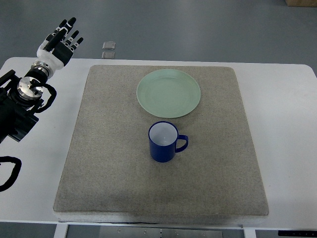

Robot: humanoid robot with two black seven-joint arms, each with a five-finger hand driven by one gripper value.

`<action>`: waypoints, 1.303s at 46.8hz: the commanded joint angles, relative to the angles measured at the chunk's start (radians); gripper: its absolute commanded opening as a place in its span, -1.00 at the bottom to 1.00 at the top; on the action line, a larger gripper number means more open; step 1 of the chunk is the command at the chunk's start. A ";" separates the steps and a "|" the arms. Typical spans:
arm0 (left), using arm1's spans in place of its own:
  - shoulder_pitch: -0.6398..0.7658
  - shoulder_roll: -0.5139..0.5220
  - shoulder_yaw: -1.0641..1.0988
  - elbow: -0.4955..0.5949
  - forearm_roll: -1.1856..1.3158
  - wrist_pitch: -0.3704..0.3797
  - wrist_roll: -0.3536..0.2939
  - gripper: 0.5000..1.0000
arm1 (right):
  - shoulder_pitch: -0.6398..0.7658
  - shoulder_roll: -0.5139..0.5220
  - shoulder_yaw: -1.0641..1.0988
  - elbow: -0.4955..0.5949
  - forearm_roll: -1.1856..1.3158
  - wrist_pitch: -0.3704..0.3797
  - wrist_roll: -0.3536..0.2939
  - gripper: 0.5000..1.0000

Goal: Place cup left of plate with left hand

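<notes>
Top view, left to right: the left hand [60, 40] hovers at the worktop's [282, 99] ten o'clock corner, fingers [69, 27] extended and holding nothing. On the grey mat [99, 163], the blue cup [163, 142] stands upright at six o'clock of the green plate [169, 93], just apart, handle toward three o'clock.

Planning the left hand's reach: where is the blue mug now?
The blue mug stands upright mid-mat, just below the pale green plate, handle pointing right.

mat [99, 173]: grey, on white table [287, 148] | floor: two small squares [108, 49], perhaps metal
</notes>
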 commanded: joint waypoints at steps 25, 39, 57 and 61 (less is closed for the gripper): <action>0.002 -0.002 -0.001 -0.003 -0.003 0.014 0.002 0.99 | 0.000 0.000 0.000 0.001 0.000 0.000 0.000 0.73; 0.002 -0.004 0.008 -0.023 0.000 0.014 0.009 0.99 | 0.000 0.000 0.000 0.001 0.000 0.000 0.000 0.73; 0.002 0.090 0.241 -0.269 0.000 0.013 0.009 0.99 | 0.000 0.000 0.000 -0.001 0.000 0.000 0.000 0.73; 0.002 0.146 0.302 -0.378 0.000 0.011 0.008 0.99 | 0.000 0.000 0.000 -0.001 0.000 0.000 0.000 0.73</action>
